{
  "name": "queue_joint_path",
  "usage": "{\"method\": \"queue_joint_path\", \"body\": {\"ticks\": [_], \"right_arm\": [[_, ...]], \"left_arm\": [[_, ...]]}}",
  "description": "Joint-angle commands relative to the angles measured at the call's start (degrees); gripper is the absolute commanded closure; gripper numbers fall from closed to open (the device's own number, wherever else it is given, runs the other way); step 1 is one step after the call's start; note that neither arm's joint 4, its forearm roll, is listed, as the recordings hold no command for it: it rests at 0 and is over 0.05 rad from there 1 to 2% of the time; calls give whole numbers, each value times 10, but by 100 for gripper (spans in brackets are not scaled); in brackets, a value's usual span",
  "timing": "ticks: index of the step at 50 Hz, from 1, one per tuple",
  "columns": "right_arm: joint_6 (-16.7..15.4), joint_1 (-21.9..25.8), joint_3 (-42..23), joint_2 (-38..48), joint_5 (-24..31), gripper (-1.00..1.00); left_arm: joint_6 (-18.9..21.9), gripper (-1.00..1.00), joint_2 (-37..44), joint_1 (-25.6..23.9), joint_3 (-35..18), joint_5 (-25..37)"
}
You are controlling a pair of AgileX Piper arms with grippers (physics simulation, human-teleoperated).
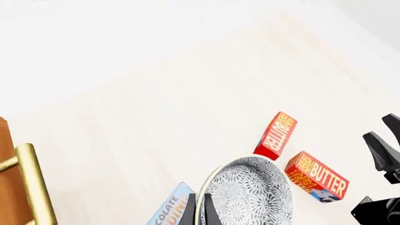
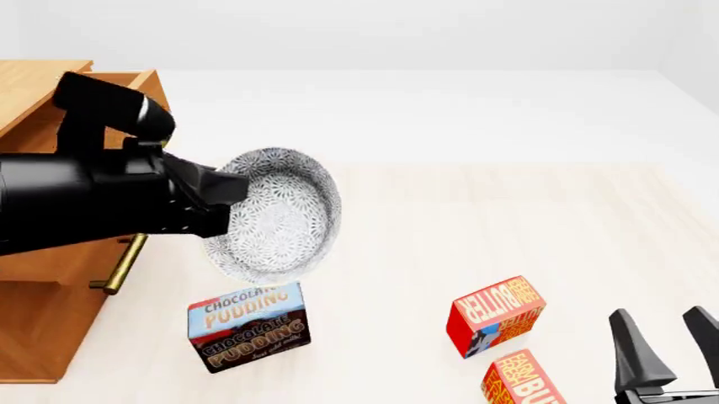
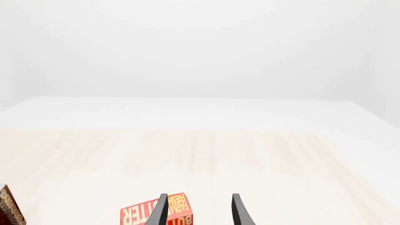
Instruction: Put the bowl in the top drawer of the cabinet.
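Looming black across the front view: left arm, ending in the left gripper (image 2: 225,192) clamped on the rim of the bowl (image 2: 281,210). Fingers (image 1: 206,208) seen pinching the wall edge-on, one inside, one outside. Bowl carried off the table, tipped on its side, mouth facing the camera, just beside the cabinet (image 2: 45,278) and level with the top drawer (image 2: 113,84), which stands pulled out. Not yet over the drawer box.

Handling, by judgement: rigid, glazed, likely slick and breakable; light enough for a one-sided rim pinch, though such a hold lets it swing or slip. Best kept at the rim, lowered gently, released only once inside the drawer.

Below the bowl, near the cabinet's foot: pudding box (image 2: 247,326). Farther from the cabinet: two butter boxes (image 2: 494,314) (image 2: 523,380), close together. Beyond those, well apart from the cabinet: right gripper (image 2: 668,353), parted, holding nothing, idle above the table (image 2: 506,219).
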Motion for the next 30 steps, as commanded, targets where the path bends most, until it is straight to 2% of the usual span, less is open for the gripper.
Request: {"method": "queue_joint_path", "body": {"ticks": [1, 11, 15, 18, 30], "right_arm": [[0, 1, 0, 0, 0, -100], [1, 1, 0, 0, -1, -100], [1, 2, 0, 0, -1, -100], [1, 2, 0, -1, -1, -100], [0, 3, 0, -1, -1, -100]], "left_arm": [[-22, 100, 3, 27, -55, 25], [-21, 100, 1, 57, -106, 31], [-29, 100, 15, 80, -119, 35], [-40, 100, 9, 77, -126, 35], [-32, 100, 19, 119, -173, 53]]}}
